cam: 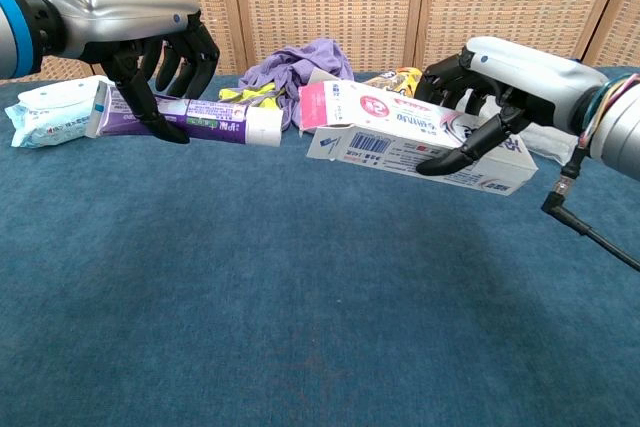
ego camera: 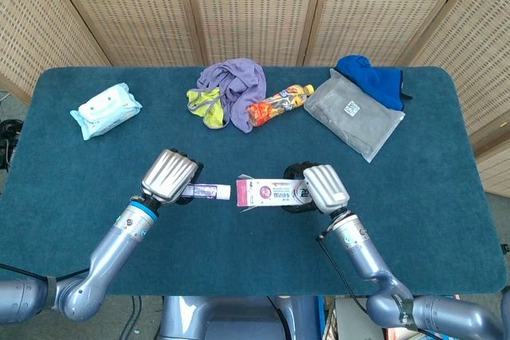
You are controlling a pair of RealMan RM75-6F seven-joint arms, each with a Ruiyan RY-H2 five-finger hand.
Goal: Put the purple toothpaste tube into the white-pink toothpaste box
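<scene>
My left hand (ego camera: 170, 177) (cam: 130, 22) grips the purple toothpaste tube (ego camera: 209, 191) (cam: 190, 118) above the blue table, white cap pointing right. My right hand (ego camera: 321, 188) (cam: 505, 72) holds the white-pink toothpaste box (ego camera: 269, 192) (cam: 400, 127), its open flap end facing left toward the cap. A small gap separates the cap from the box mouth. Both are held roughly level and in line.
At the back of the table (ego camera: 430, 220) lie a wet-wipes pack (ego camera: 105, 109), a purple and yellow cloth pile (ego camera: 227, 91), an orange bottle (ego camera: 279, 103), a grey pouch (ego camera: 355, 114) and a blue cloth (ego camera: 370, 77).
</scene>
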